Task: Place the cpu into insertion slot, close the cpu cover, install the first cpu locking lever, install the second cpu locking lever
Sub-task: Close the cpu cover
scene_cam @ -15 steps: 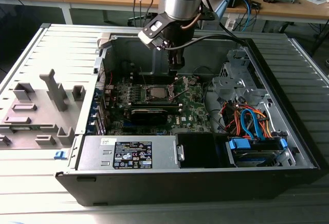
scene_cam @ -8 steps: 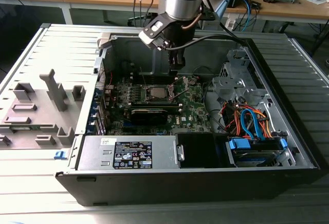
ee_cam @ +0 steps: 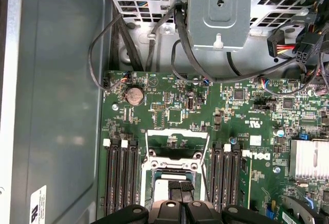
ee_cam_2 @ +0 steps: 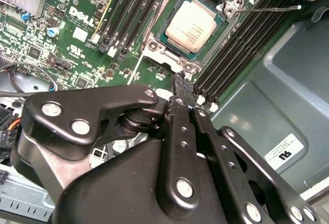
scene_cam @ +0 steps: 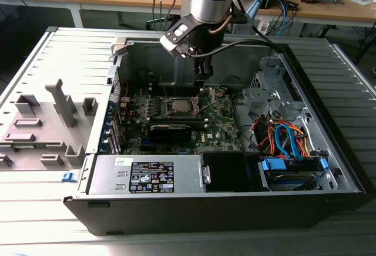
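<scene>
My jaws (ee_cam_2: 181,88) are drawn together, their black tips meeting with no gap I can see. I cannot tell whether anything thin is pinched between them. In the second wrist view the tips sit just beside one corner of the small square silver-rimmed insertion slot (scene_cam: 178,104), near the ends of the long black memory slots (ee_cam_2: 241,44). I cannot make out whether they touch the board there.

The cpu (ee_cam_2: 190,23), a flat square chip with a pale silver top, lies seated in the slot. The cpu cover (ee_cam_2: 169,55), a thin silver metal frame with a square window, stands swung open at one end of the slot, so the chip lies uncovered. A thin silver wire locking lever (ee_cam_2: 267,8) stretches from the slot's far corner out across the memory slots.

In the exterior view I hang straight down into the open black desktop computer case (scene_cam: 235,209), which lies on its side on the grey ribbed tabletop (scene_cam: 47,209). My jaws are above the green motherboard (ee_cam: 175,106), just to the exterior view's right of the slot.
</scene>
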